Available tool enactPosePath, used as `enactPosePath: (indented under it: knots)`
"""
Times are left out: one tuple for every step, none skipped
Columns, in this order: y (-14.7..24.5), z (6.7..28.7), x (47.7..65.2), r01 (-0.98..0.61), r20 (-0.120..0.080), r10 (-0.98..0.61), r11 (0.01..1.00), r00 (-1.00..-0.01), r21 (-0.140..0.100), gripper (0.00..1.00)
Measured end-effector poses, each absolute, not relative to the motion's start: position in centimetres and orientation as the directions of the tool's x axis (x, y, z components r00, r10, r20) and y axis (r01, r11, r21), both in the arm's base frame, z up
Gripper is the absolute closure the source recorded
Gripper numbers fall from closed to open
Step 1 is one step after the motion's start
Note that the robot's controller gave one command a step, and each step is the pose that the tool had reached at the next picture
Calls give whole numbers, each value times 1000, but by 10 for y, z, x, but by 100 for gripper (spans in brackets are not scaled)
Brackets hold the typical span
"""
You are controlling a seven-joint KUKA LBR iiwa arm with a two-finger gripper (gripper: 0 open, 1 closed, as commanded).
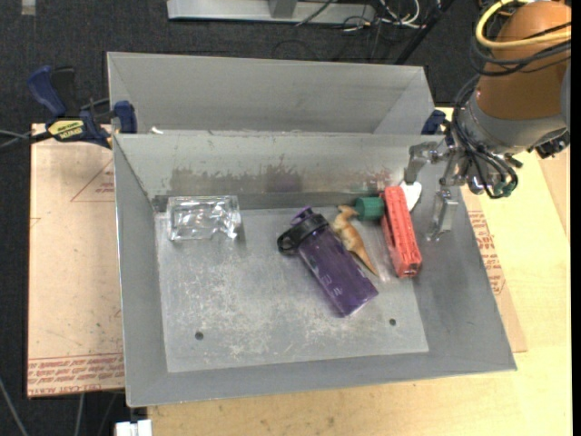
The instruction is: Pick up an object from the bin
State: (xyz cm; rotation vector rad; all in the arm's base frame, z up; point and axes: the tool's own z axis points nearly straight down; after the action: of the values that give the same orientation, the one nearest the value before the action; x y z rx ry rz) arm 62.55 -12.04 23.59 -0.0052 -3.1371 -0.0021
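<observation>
My gripper (430, 192) hangs over the bin's right sloping wall, its two fingers apart and open with nothing between them. Just to its left lies a long red ribbed bar (401, 232), running front to back near the bin's right side. A small white piece (411, 195) shows at the red bar's far end, close to the left finger (417, 165). A green cap-like thing (369, 209) sits at the back wall beside it. A tan toy dinosaur (353, 235) lies between the red bar and a purple bottle (334, 271) with a black cap.
A clear plastic box (204, 218) rests at the bin's back left. The bin's left and front floor is bare grey metal. The arm with its orange cover and cables stands over the bin's right rim.
</observation>
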Motion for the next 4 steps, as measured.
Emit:
enactPosePath:
  knots:
    - [-120, 241, 626, 1, -3, 1, 1000, -1000, 0, 0]
    - [-98, 178, 631, 21, -6, 21, 1000, -1000, 0, 0]
    - [-35, 89, 635, -11, -9, -11, 1000, -1000, 0, 0]
    - [-57, 73, 641, -269, -7, -269, 963, -963, 1, 0]
